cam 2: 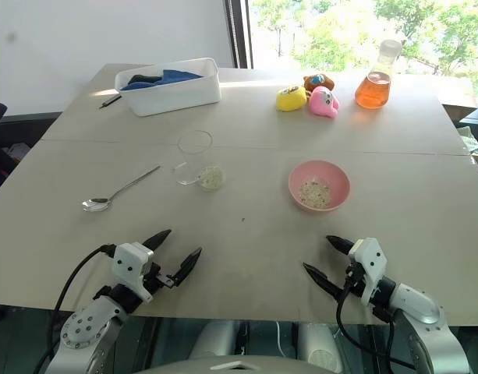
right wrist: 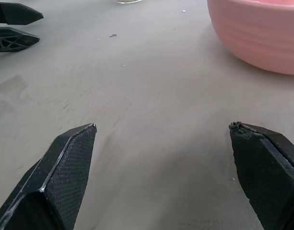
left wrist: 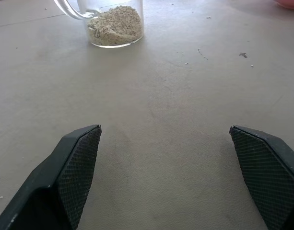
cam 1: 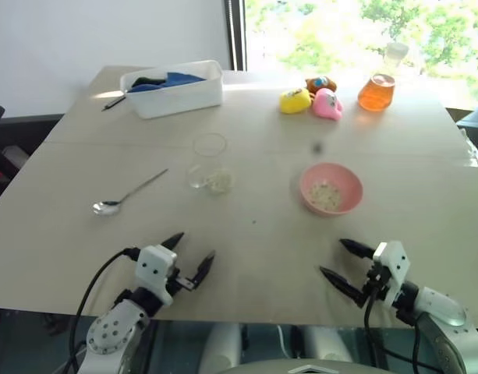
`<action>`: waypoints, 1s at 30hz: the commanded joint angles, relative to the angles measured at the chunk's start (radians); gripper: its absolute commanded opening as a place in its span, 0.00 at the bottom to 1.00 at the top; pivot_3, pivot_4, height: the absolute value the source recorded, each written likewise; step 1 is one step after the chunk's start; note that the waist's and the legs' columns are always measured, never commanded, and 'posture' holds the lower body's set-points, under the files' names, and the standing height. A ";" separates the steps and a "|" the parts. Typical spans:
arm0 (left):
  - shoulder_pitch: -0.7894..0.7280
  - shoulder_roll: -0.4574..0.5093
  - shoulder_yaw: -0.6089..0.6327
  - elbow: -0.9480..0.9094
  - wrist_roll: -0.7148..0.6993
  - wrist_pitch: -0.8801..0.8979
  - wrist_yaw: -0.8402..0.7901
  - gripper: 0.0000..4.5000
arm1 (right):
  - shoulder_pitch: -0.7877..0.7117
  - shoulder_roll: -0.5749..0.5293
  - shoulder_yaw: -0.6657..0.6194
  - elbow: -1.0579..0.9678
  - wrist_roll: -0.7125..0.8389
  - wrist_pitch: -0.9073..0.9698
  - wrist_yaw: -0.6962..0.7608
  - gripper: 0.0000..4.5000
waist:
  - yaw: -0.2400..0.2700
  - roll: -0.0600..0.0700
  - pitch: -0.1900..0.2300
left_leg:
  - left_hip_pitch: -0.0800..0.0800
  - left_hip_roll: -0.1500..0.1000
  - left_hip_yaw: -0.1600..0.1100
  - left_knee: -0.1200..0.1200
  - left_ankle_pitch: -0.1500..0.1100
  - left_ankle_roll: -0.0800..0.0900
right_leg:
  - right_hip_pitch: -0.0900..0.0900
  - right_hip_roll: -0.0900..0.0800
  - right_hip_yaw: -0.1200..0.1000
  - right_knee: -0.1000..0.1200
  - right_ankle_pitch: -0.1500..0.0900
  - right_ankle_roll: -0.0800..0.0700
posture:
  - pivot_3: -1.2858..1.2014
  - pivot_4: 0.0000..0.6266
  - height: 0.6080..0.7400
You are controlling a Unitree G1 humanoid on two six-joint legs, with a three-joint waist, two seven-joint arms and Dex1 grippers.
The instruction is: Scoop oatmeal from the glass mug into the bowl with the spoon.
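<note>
A clear glass mug (cam 1: 210,162) stands upright mid-table with pale oatmeal (left wrist: 115,25) in its bottom. To its right sits the pink bowl (cam 1: 331,188), holding a little oatmeal (cam 1: 326,194). The silver spoon (cam 1: 128,193) lies flat on the table left of the mug. My left gripper (cam 1: 190,255) hovers open near the table's front edge, below the mug, with nothing between its fingers. My right gripper (cam 1: 338,259) is open and empty too, near the front edge just below the bowl (right wrist: 262,36).
At the back stand a white tub (cam 1: 173,88) with blue cloth, a black pen (cam 1: 114,102) beside it, three small toys (cam 1: 310,99) and a flask of orange liquid (cam 1: 377,87). A seam runs across the beige table (cam 1: 254,241).
</note>
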 commanded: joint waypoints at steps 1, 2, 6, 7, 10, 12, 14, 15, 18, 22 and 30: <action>-0.012 0.008 0.038 0.014 -0.001 0.006 0.016 1.00 | -0.030 -0.004 0.000 -0.039 0.032 0.012 0.010 1.00 | 0.000 0.000 0.000 | 0.000 0.000 0.000 0.000 0.000 0.000 | 0.000 0.000 0.000 0.000 0.000 0.000 | 0.52 0.24 1.00; -0.026 0.017 0.053 0.030 -0.003 0.009 0.017 1.00 | -0.043 -0.012 0.002 -0.058 0.049 0.036 0.018 1.00 | 0.000 0.000 0.000 | 0.000 0.000 0.000 0.000 0.000 0.000 | 0.000 0.000 0.000 0.000 0.000 0.000 | 0.52 0.24 1.00; -0.127 0.087 0.137 0.118 -0.032 0.040 0.002 1.00 | -0.172 -0.087 0.016 -0.202 0.186 0.201 0.056 1.00 | 0.000 0.000 0.000 | 0.000 0.000 -0.001 0.000 0.000 0.000 | 0.000 0.001 -0.001 0.001 0.000 0.000 | 0.52 0.24 1.00; -0.158 0.111 0.160 0.138 -0.045 0.053 -0.010 1.00 | -0.211 -0.096 0.018 -0.236 0.218 0.238 0.049 1.00 | -0.002 0.000 0.001 | 0.000 0.000 -0.001 0.000 0.000 0.000 | 0.000 0.002 -0.001 0.001 0.000 0.000 | 0.52 0.24 1.00; -0.248 0.168 0.216 0.193 -0.104 0.096 -0.043 1.00 | -0.284 -0.100 0.024 -0.287 0.267 0.314 0.013 1.00 | -0.001 -0.002 0.001 | 0.001 0.001 -0.002 0.001 0.000 0.000 | 0.000 0.003 -0.003 0.002 0.000 0.000 | 0.52 0.24 1.00; -0.319 0.213 0.250 0.262 -0.114 0.110 -0.058 1.00 | -0.315 -0.095 0.027 -0.300 0.277 0.338 -0.010 1.00 | 0.005 -0.004 0.001 | -0.001 0.001 -0.004 0.001 0.000 0.000 | 0.000 0.003 -0.005 0.001 0.000 0.000 | 0.52 0.24 1.00; -0.400 0.265 0.271 0.353 -0.114 0.117 -0.081 1.00 | -0.332 -0.092 0.032 -0.300 0.277 0.350 -0.021 1.00 | 0.009 -0.004 0.001 | -0.004 -0.001 -0.004 0.001 0.000 0.000 | -0.002 0.002 -0.007 0.000 0.000 0.000 | 0.52 0.24 1.00; -0.437 0.290 0.272 0.398 -0.114 0.123 -0.100 1.00 | -0.338 -0.093 0.037 -0.296 0.270 0.349 -0.020 1.00 | 0.009 -0.004 0.002 | -0.005 -0.001 -0.004 0.001 0.000 0.000 | -0.003 0.002 -0.007 0.000 0.000 0.000 | 0.52 0.24 1.00; -0.543 0.367 0.243 0.554 -0.082 0.137 -0.154 1.00 | -0.343 -0.102 0.054 -0.285 0.242 0.335 -0.002 1.00 | 0.006 -0.005 0.002 | -0.006 -0.002 -0.003 0.002 0.000 0.000 | -0.004 0.002 -0.008 -0.001 0.000 0.001 | 0.52 0.24 1.00; -0.682 0.437 0.160 0.749 -0.019 0.126 -0.242 1.00 | -0.348 -0.094 0.054 -0.282 0.239 0.330 -0.005 1.00 | 0.001 -0.005 0.002 | -0.006 -0.002 -0.003 0.002 0.000 0.000 | -0.004 0.003 -0.009 0.000 0.000 0.001 | 0.52 0.24 1.00; -0.885 0.477 0.046 1.058 0.023 0.275 -0.421 1.00 | -0.349 -0.062 0.054 -0.276 0.227 0.319 -0.033 1.00 | 0.001 -0.005 0.002 | -0.006 -0.002 -0.003 0.002 0.000 0.000 | -0.004 0.004 -0.009 0.001 0.000 0.001 | 0.52 0.24 1.00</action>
